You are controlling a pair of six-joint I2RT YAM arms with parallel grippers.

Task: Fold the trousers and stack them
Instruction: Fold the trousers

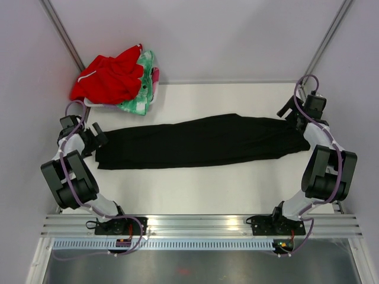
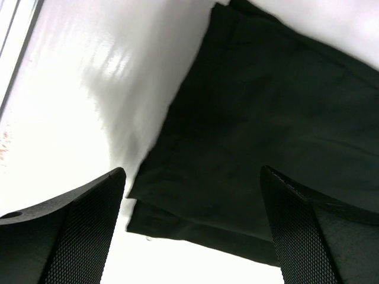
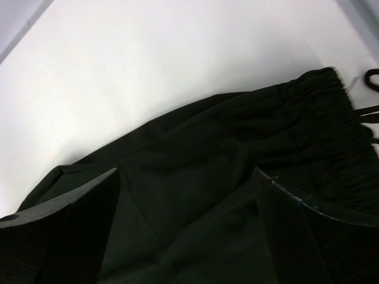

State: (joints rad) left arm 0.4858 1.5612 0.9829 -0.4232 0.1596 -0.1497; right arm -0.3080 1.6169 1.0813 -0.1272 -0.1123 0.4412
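Left end effector [image 1: 96,138] above trousers [image 1: 201,142] hem [image 2: 177,228]; right end effector [image 1: 289,112], waistband [image 3: 320,100].

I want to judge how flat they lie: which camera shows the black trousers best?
The top external view: the trousers show whole there, stretched sideways across the table. The left wrist view shows only the leg hems, the right wrist view only the gathered waistband, drawstring and the fabric next to them.

A red garment [image 1: 109,78] with white trim lies bunched at the far left corner of the white counter [image 1: 237,189]. It rests partly on top of a green-and-white patterned cloth [image 1: 144,94], which shows at its right side. A grooved metal rail [image 1: 201,223] runs along the counter's near edge.
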